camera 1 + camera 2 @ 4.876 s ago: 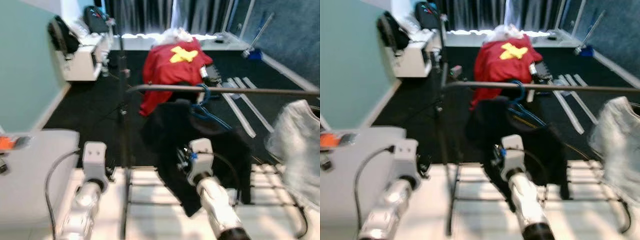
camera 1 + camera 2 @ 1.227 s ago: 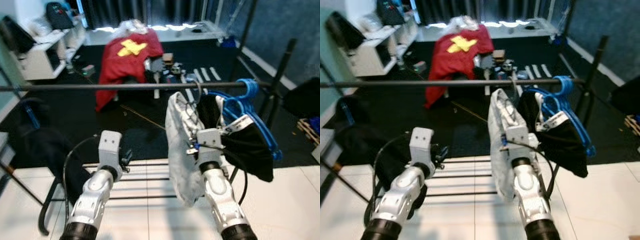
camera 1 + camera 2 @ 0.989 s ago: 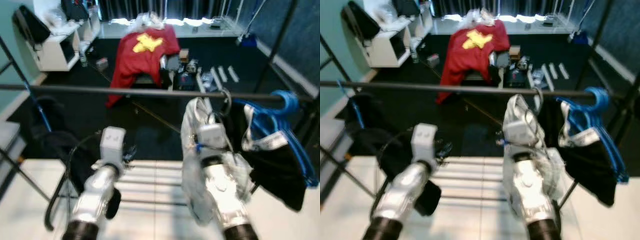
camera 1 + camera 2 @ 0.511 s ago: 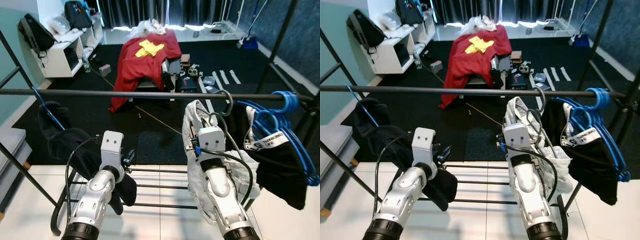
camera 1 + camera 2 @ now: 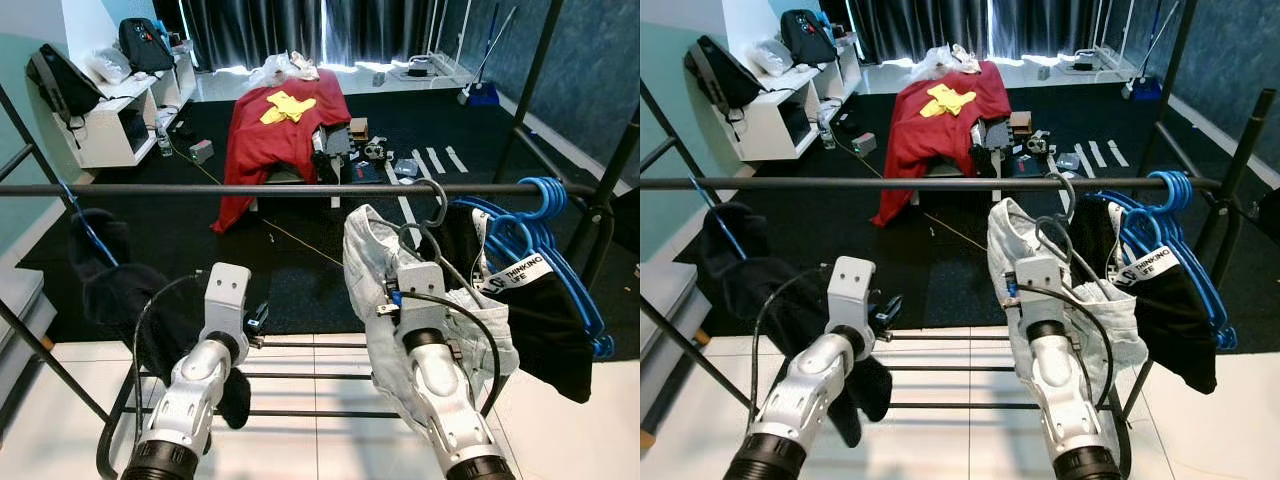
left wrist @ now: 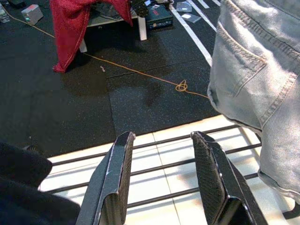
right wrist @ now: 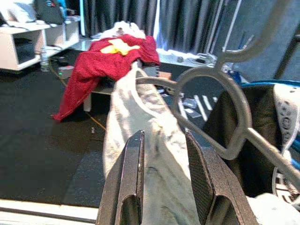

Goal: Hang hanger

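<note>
A grey wire hanger (image 7: 241,101) carries light denim jeans (image 5: 368,250). My right gripper (image 7: 164,136) is open and empty, the jeans hanging beyond its fingers. The hanger hangs from the black clothes rail (image 5: 250,188), right of the middle. The hook (image 5: 441,205) sits over the rail. My left gripper (image 6: 162,137) is open and empty, held lower and to the left, over the rack's floor bars.
Blue hangers with a black garment (image 5: 535,270) hang just right of the jeans. Another black garment (image 5: 110,285) hangs at the rail's left end. Rack uprights (image 5: 610,190) stand at the right. Beyond lie a red-draped table (image 5: 280,120) and a white shelf (image 5: 110,125).
The camera has swung right along the rail from the black garment and steadied. In the last half second the jeans hanger has shifted slightly left, its hook still at the rail.
</note>
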### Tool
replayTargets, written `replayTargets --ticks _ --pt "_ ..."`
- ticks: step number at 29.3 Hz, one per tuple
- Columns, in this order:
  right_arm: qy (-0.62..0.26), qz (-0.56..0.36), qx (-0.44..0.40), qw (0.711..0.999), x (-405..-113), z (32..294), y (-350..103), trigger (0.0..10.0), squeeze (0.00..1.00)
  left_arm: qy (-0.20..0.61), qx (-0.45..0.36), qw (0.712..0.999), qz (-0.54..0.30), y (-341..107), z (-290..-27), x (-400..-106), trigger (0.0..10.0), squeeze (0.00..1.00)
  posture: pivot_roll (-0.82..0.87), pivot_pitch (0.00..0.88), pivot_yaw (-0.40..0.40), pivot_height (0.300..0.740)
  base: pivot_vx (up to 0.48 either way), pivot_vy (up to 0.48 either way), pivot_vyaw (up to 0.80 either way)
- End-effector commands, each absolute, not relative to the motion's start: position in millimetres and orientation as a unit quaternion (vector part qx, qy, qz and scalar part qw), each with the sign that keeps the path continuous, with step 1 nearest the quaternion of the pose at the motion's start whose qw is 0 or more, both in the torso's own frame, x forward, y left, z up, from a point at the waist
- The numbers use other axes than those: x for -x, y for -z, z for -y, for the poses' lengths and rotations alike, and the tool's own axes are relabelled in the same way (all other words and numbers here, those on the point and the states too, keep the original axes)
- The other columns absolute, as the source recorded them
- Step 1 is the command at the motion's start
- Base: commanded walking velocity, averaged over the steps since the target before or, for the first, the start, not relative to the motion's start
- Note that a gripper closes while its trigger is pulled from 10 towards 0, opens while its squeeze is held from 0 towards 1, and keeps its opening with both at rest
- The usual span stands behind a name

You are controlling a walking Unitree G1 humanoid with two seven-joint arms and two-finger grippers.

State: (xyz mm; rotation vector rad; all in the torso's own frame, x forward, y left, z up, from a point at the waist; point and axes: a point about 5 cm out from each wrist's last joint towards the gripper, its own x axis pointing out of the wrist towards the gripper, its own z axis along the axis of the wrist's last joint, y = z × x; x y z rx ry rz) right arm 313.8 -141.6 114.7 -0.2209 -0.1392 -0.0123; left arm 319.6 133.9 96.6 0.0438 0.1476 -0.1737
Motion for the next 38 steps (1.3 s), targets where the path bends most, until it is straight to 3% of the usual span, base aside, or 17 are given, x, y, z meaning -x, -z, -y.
replayTargets --ticks 1,38 --pt "0.01 0.065 0.109 0.992 -315 141 -114 10.0 0.0 0.081 -0.035 0.993 -0.085 -93 -141 -320 10.0 0.0 0.02 0.009 0.051 0.74 0.0 0.0 0.0" --pt "0.068 0.062 0.128 0.987 -316 161 -120 10.0 0.0 0.084 -0.046 0.991 -0.091 -89 -140 -320 10.0 0.0 0.03 0.024 0.049 0.74 0.0 0.0 0.0"
